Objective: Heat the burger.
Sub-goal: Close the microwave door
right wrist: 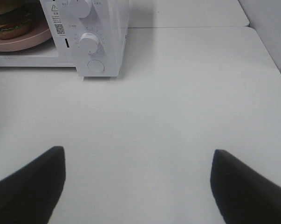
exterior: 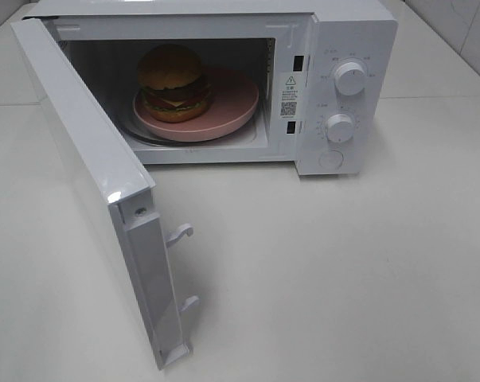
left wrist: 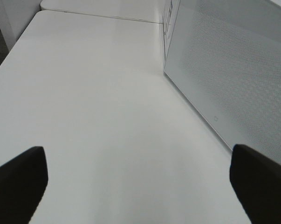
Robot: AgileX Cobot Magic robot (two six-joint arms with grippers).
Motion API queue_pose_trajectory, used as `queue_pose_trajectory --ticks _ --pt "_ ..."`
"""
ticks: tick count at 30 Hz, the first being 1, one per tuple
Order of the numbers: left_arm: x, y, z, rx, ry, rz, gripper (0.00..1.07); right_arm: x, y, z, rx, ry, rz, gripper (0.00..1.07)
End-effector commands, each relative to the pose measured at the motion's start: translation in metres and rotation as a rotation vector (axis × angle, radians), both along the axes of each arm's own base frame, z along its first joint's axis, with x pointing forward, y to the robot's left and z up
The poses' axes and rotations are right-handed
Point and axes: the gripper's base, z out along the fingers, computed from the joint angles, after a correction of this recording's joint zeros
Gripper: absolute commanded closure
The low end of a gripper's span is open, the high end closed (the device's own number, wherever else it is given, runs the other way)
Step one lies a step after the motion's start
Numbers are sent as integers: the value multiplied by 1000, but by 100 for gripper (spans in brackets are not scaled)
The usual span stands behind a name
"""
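Note:
The burger [exterior: 173, 82] sits on a round pink plate [exterior: 232, 111] inside the white microwave [exterior: 355, 32], whose door [exterior: 96, 175] stands wide open toward the front left. The burger also shows in the right wrist view [right wrist: 10, 21] on the plate [right wrist: 30, 42]. My left gripper [left wrist: 138, 179] is open and empty above the table, beside the outer face of the door [left wrist: 233, 79]. My right gripper [right wrist: 138, 182] is open and empty over the table, in front and to the right of the microwave [right wrist: 100, 32]. Neither gripper shows in the high view.
The microwave has two knobs [exterior: 349, 77] [exterior: 340, 127] and a round button [exterior: 329, 159] on its right panel. Two door latch hooks [exterior: 180, 233] stick out of the door's edge. The white table [exterior: 343, 278] reaches to a wall on the right [right wrist: 270, 28].

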Motion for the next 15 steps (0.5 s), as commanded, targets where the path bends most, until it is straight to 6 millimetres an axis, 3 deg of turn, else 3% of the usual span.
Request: queue_pose_trajectory --ticks 1,15 --pt "-1 0 1 -7 -20 -5 9 -4 0 0 -4 -39 0 32" --pt "-1 0 1 -7 -20 -5 9 -4 0 0 -4 -39 0 33"
